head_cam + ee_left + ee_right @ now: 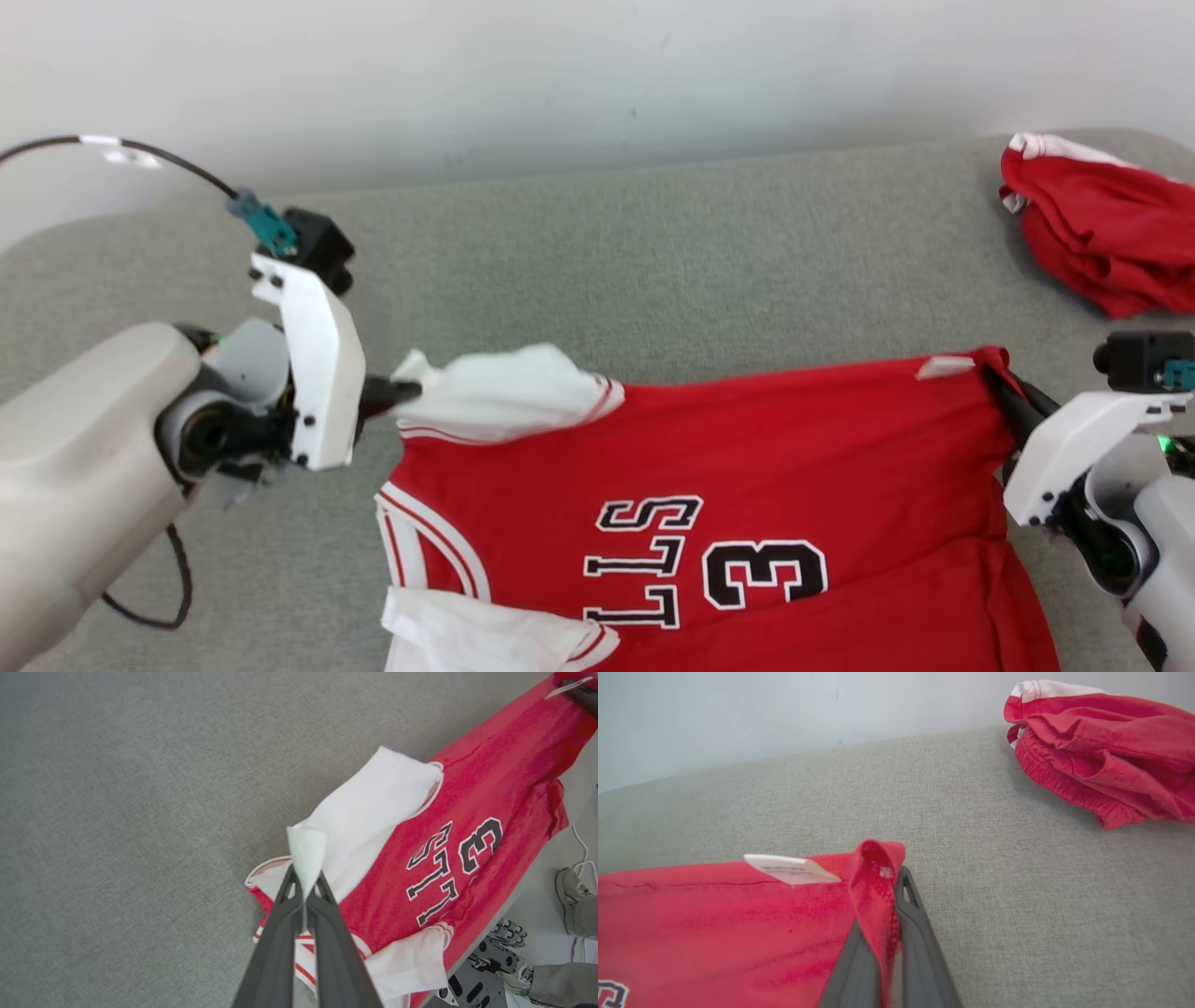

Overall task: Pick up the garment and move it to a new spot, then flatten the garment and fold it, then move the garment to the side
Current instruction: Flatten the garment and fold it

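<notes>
The grey, woven-cloth-covered counter (653, 261) has rounded far corners and sits right against a plain pale wall (560, 75) that carries a few faint scuffs. Most of its far half is bare fabric. The red basketball jersey with white sleeves and black-and-white lettering (794, 448) lies spread across the near part, printed side up, reaching the near edge. The left tool (306, 882) is clamped shut on the tip of one white sleeve, and the right tool (892, 896) is pinched closed on the red hem corner, just beside a small white label tag (945, 367). The jersey's far edge stretches between them. A crumpled red garment with a white band (1102, 233) sits at the far right corner, well apart. Past the near edge, a pale floor shows a person's grey shoe (570, 891).
</notes>
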